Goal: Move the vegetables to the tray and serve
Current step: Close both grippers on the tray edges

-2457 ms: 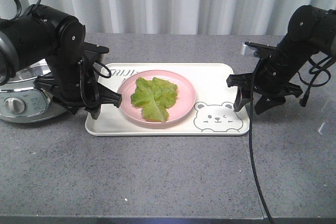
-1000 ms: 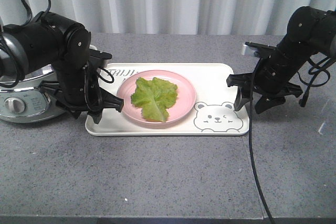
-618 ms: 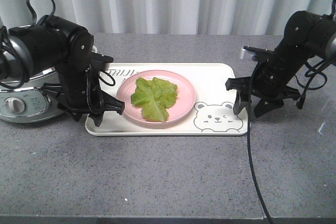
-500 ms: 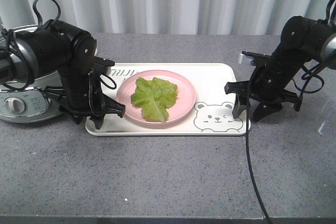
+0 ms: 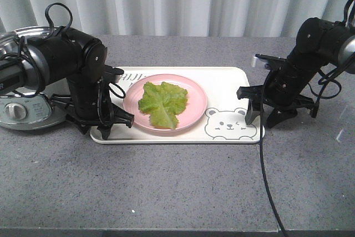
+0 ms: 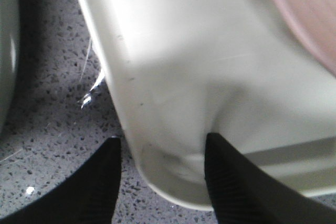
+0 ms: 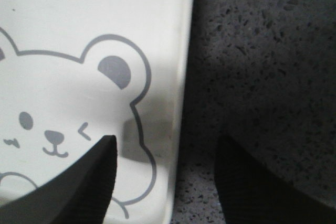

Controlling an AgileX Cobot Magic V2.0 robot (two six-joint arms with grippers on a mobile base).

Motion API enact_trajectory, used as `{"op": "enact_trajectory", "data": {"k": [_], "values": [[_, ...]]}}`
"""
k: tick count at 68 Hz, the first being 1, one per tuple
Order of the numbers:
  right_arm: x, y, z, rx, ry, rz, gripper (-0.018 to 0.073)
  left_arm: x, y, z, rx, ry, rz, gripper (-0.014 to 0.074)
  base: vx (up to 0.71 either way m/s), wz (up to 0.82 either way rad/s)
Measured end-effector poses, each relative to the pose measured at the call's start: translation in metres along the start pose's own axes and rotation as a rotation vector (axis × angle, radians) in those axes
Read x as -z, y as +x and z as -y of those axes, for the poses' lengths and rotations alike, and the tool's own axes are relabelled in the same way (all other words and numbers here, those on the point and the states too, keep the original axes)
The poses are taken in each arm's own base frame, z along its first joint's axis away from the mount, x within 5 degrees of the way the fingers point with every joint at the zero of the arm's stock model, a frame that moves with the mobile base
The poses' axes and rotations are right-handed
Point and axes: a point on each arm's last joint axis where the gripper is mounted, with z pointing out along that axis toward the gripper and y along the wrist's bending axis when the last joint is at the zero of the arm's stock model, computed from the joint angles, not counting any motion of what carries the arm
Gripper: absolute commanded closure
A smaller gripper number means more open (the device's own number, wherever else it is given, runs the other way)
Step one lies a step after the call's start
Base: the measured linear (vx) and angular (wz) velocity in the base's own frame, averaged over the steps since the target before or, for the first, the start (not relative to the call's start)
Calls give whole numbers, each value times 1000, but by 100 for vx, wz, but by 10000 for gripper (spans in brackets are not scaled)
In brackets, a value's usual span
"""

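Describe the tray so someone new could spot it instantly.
On the grey speckled countertop, centred, lies a cream-white rectangular tray with rounded corners. Unlike the round pink plate resting on it, it bears a grey bear-face drawing.

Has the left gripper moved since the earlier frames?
Yes. Against the stationary tray, the left gripper has dropped straight down at the tray's near-left corner, whose rim it straddles.
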Motion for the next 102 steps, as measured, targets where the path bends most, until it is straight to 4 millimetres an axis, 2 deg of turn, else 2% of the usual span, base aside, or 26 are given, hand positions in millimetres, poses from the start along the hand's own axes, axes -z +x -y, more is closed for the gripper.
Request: {"op": "enact_trajectory", "data": {"k": [12,26,73,102], "values": [[-3,0,1,-2,-1,-7,369,0,0,0,-13,0,-1,388,0,0],[-6,-1,1,7,-4,-19,575,-1,0,-2,-18,-21,-3,606,0,0],[-7,-2,3,21,-23,-27,564,-1,-1,-3,-28,13,-5,605,0,0],[1,0,2,33,-9,-5,564,-1,-1,-2,-40,26,0,605,0,0]]}}
